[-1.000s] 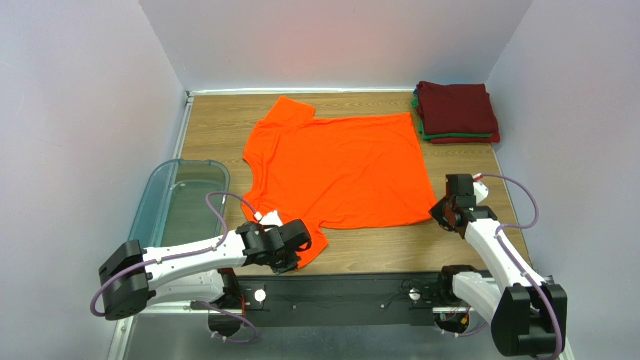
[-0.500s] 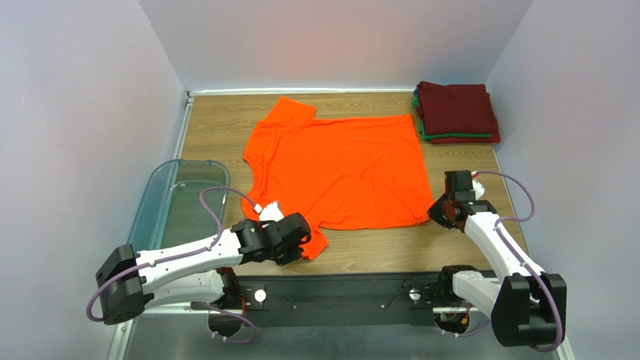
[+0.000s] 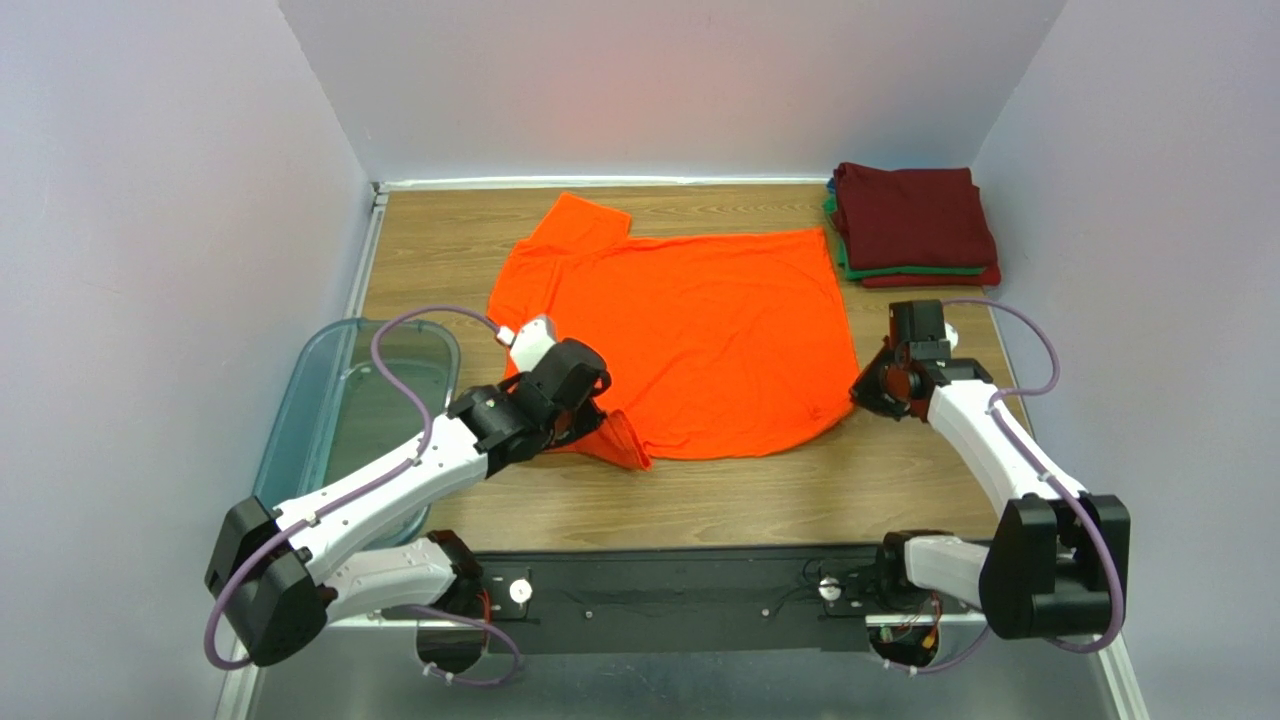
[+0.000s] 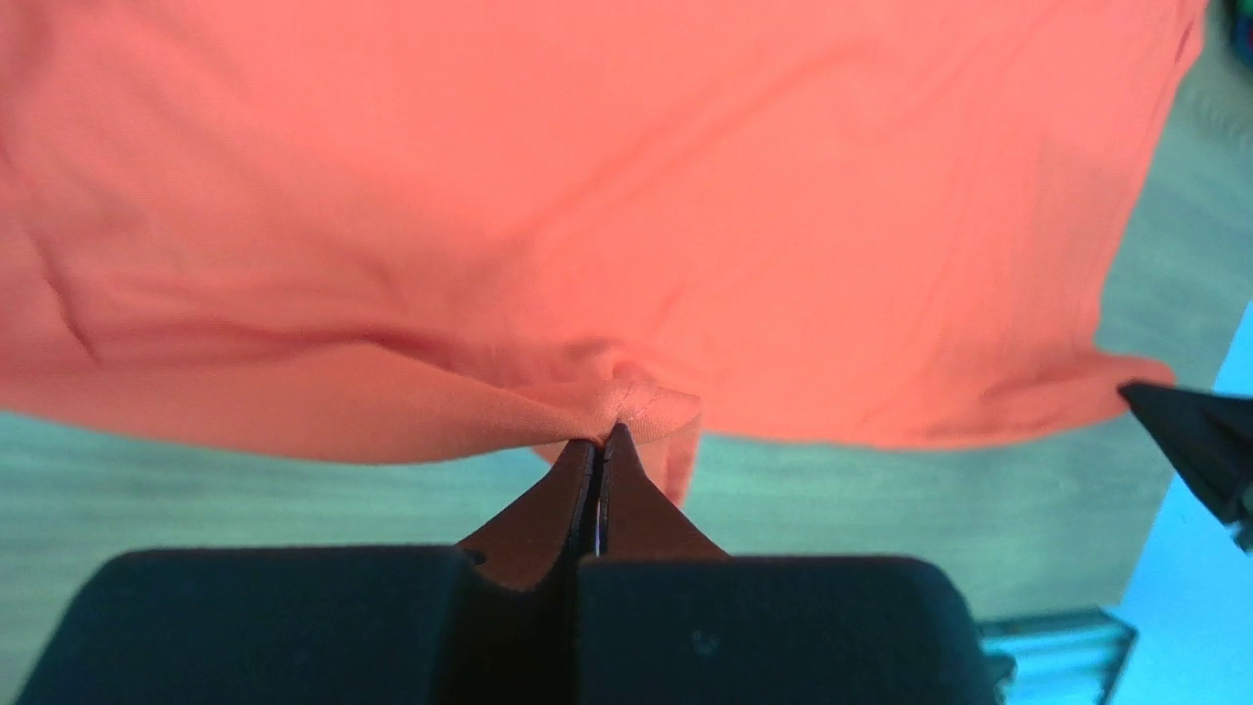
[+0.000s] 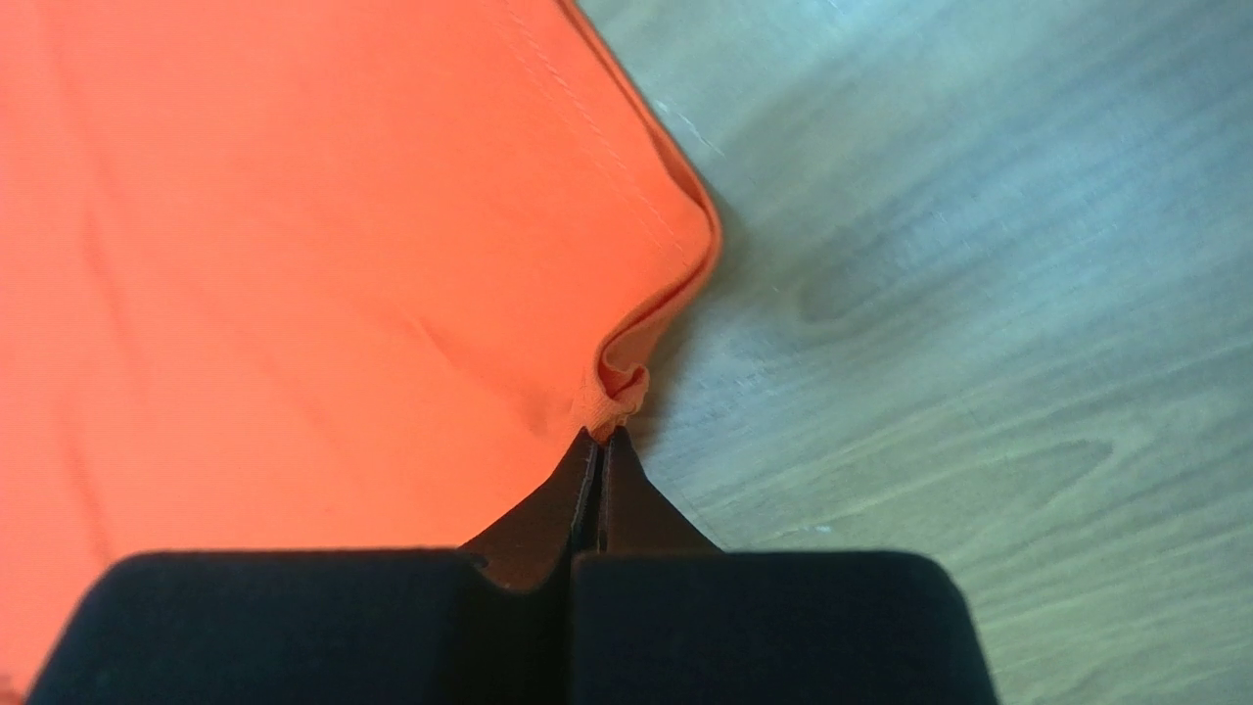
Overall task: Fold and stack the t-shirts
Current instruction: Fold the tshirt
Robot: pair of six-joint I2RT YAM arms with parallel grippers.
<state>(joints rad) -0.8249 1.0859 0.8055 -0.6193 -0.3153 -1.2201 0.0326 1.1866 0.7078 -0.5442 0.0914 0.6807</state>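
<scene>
Top external shows orange t-shirt (image 3: 706, 323) lying collar-left, hem-right.

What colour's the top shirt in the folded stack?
Top shirt: dark maroon, best in top external view.

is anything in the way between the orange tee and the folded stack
Nothing visible. Only bare table lies between the orange tee and the stack at the far right. The left gripper and right gripper are shut on the tee's near edge; the bin sits off to the left.
</scene>
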